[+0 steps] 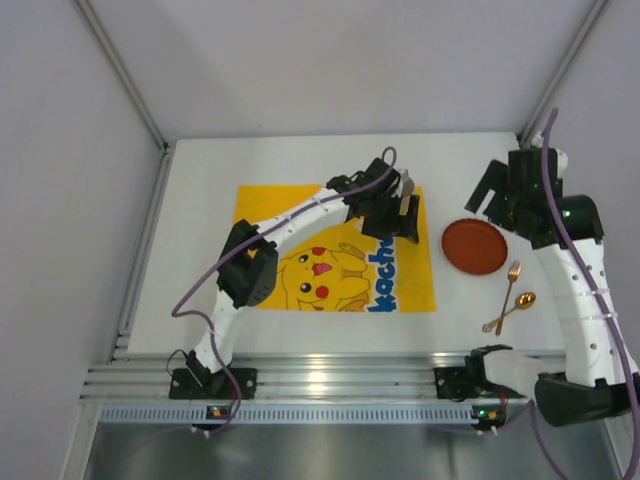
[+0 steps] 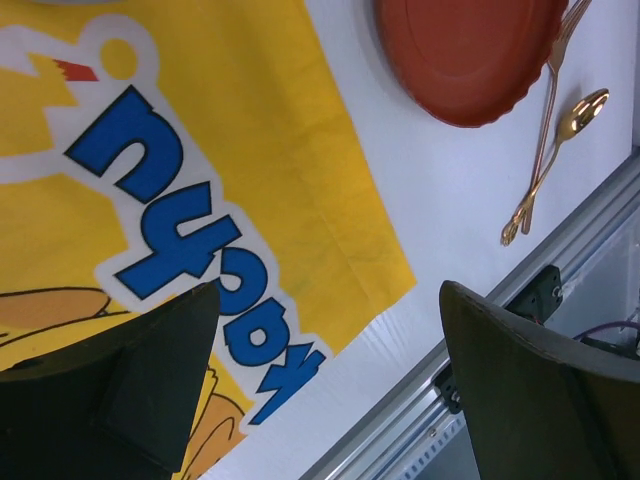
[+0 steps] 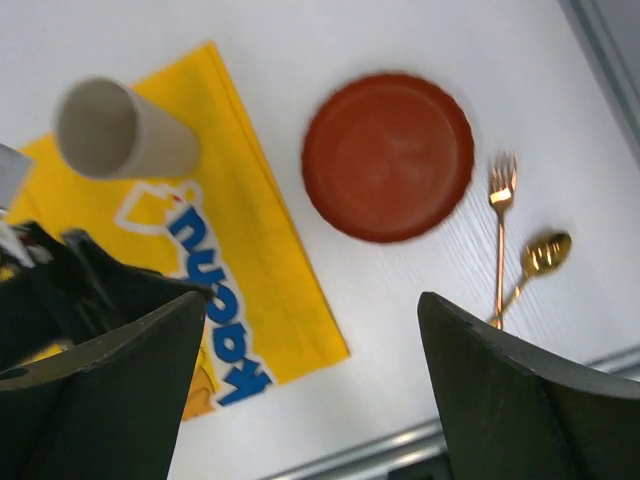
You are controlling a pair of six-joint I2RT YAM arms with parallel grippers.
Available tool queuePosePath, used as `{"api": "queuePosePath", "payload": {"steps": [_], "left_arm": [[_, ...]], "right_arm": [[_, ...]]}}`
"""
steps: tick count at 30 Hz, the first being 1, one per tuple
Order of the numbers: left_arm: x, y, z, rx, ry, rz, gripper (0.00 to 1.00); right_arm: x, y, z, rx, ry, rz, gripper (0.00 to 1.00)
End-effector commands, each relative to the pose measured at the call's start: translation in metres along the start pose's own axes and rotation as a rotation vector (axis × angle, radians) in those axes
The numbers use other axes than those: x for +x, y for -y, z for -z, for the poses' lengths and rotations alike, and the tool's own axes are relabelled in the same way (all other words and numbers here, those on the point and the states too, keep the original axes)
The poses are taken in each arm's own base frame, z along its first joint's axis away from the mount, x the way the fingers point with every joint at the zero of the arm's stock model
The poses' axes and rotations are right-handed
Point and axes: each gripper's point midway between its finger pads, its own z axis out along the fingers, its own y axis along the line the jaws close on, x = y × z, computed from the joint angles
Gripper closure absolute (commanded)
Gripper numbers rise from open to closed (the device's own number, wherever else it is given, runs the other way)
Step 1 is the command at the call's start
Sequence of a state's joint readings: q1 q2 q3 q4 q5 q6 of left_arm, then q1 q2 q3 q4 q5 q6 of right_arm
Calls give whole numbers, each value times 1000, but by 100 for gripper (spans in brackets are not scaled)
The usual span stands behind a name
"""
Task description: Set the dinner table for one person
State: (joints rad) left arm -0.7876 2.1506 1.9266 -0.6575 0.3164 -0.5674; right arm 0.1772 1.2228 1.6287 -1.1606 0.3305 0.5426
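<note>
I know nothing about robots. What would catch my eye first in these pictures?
The bright yellow cartoon mat in the middle of the white table stands out first, with the left arm stretched across it. On the bare table just right of the mat lies a red plate, with a gold fork and spoon beside it. A beige cup sits at the mat's far right corner.

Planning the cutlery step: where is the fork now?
Top view, right side: the fork lies on the dinner table, near-right of the red plate, beside the spoon.
</note>
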Motion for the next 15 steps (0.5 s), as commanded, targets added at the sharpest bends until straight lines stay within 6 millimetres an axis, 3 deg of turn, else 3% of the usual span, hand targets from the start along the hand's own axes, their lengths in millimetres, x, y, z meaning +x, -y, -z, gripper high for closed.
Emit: {"api": "queuePosePath", "payload": {"steps": [1,3,4,5,7,8,9,10,11,15], "left_arm": [[-26,12,14,-47,71,23,4],[-27,9,24,-65,96,19,4],[-27,7,29,-80,112,14,5],[-29,12,46,-73,140,4,5],[-16,-1,52,-100,129,9,5],[-18,4,71,-96,167,3,5],[-5,-9,72,-122,144,17,5],[-1,-12,78,-127,147,19,5],[-2,-11,97,-125,176,21,6],[24,-31,123,-166,168,42,6]], "right_arm": [[87,37,-36,98,-243,-5,13],[107,30,-46,15,-280,-26,15],[130,34,-55,18,-341,-16,15],[141,32,-63,13,-379,-12,16],[148,29,-80,5,-387,1,18],[158,32,-91,21,-415,11,19],[155,28,-101,16,-397,14,21],[156,27,-108,18,-398,21,22],[158,26,-120,35,-415,30,23],[147,15,-153,50,-401,55,27]]}}
